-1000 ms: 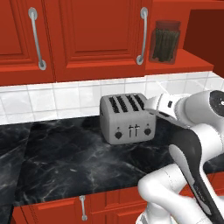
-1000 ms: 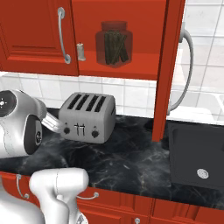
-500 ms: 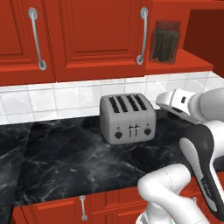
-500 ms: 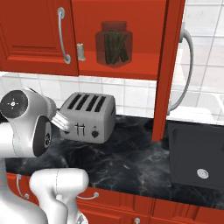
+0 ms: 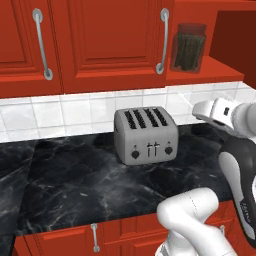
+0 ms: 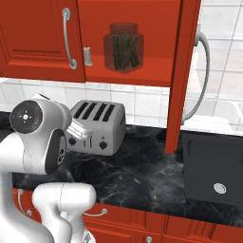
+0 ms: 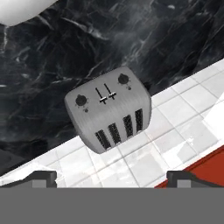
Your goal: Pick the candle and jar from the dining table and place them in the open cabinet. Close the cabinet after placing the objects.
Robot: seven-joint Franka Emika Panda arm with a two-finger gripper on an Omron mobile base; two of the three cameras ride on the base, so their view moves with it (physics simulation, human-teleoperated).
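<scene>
Red wall cabinet (image 6: 128,78): one jar (image 6: 123,48) with dark contents and one small pale candle (image 6: 88,56) stand on its inner shelf, candle left of jar, apart from it. Left base view gives the jar (image 5: 189,47) on the shelf but not the candle. Cabinet door (image 6: 182,71) stands open, edge-on in the right base view, its one curved silver handle (image 6: 201,78) on the far side. Two more long handles on the shut doors in the left base view (image 5: 41,45) (image 5: 162,40); one in the right base view (image 6: 69,38).

One silver four-slot toaster (image 5: 146,134) on the black marble counter (image 5: 75,180), against white tile. One dark sink (image 6: 213,168) in the right base view.

Hand view: toaster (image 7: 109,114) seen upside down, two knobs, two levers; gripper (image 7: 111,177) fingertips spread wide at the frame's bottom corners, nothing between them, released. White arm in the left base view ends at the hand (image 5: 215,110), right of the toaster, below the shelf.
</scene>
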